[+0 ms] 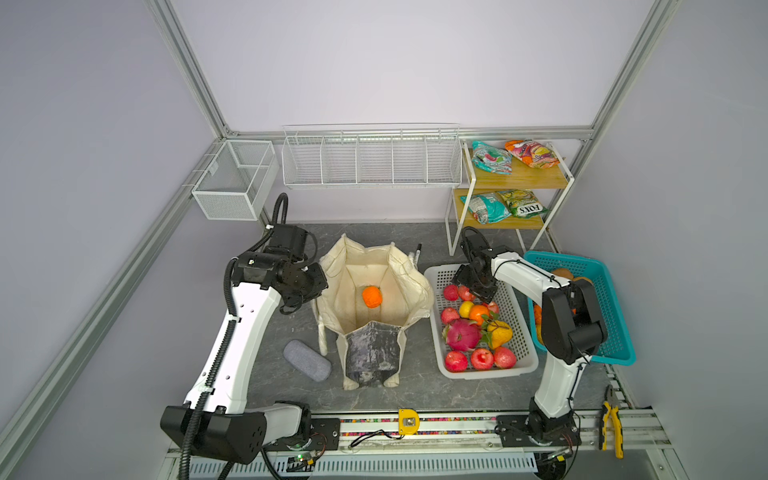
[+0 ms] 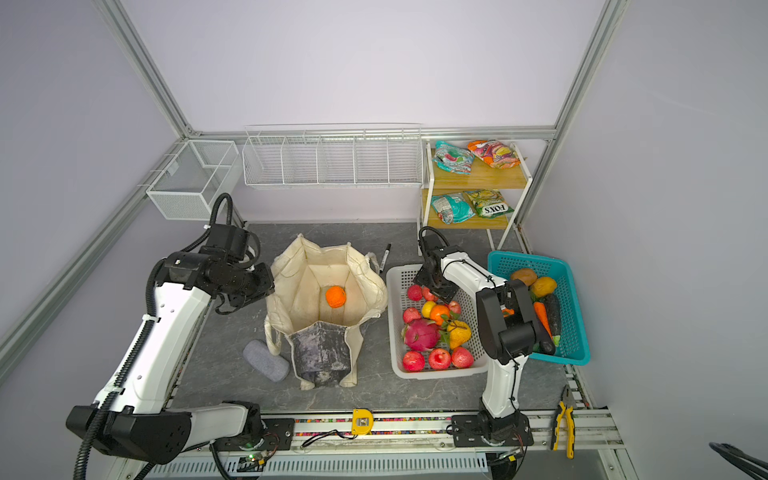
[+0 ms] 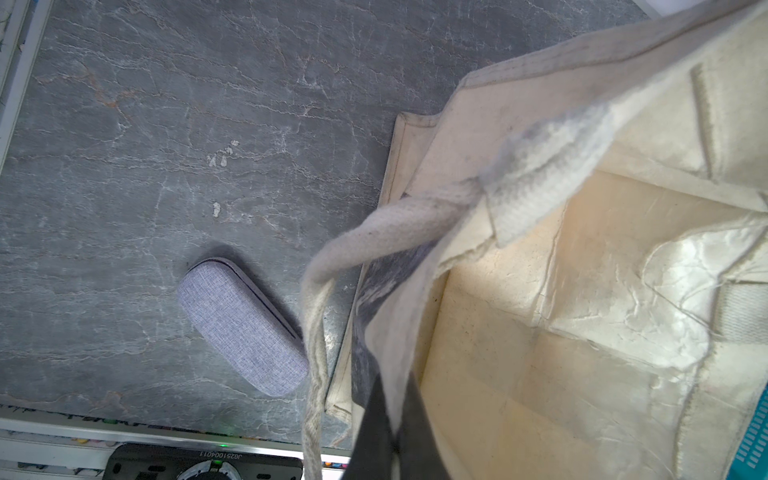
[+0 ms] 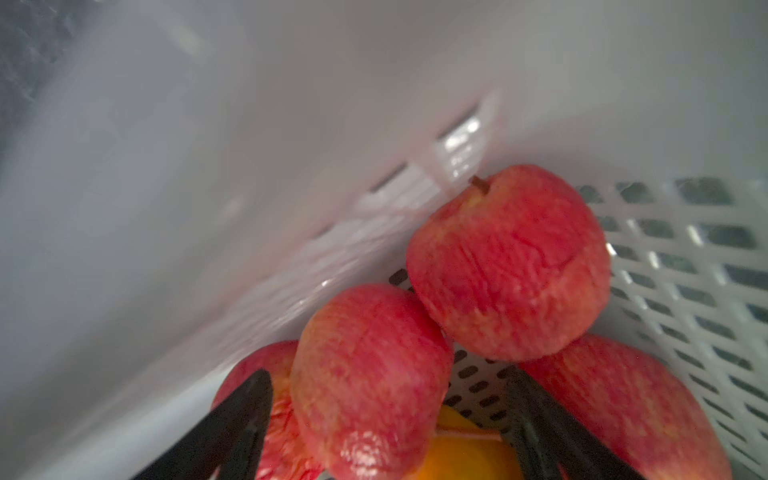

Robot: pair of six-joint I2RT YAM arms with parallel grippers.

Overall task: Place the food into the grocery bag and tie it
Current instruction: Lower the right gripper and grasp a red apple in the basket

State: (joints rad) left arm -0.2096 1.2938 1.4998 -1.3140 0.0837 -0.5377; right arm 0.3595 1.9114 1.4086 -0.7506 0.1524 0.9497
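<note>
Heads up: your left gripper (image 3: 395, 428) is pinched tight on the left rim of the grocery bag (image 1: 345, 266), with cloth sandwiched between the dark fingers. The bag stands open just left of centre in both top views, with one orange (image 1: 371, 296) on its floor. A handle (image 3: 316, 332) droops down the middle of the left wrist view, right in front of the grey case (image 3: 243, 328) lying on the table beside the bag. Your right gripper (image 4: 390, 415) is down in the far end of the white basket (image 1: 486, 374), jaws spread wide on either side of a red apple (image 4: 370, 382). It's crowded in there: another apple (image 4: 507, 262) leans on it from above in that view, more fruit is packed underneath, and the basket wall (image 4: 249, 208) is just beside. A marker (image 1: 417, 250) lies behind the bag. The right arm's elbow blocks part of the teal basket (image 1: 615, 324) at the right. The snack packets (image 1: 490, 157) sit on the shelf (image 1: 536, 176), upper right.
</note>
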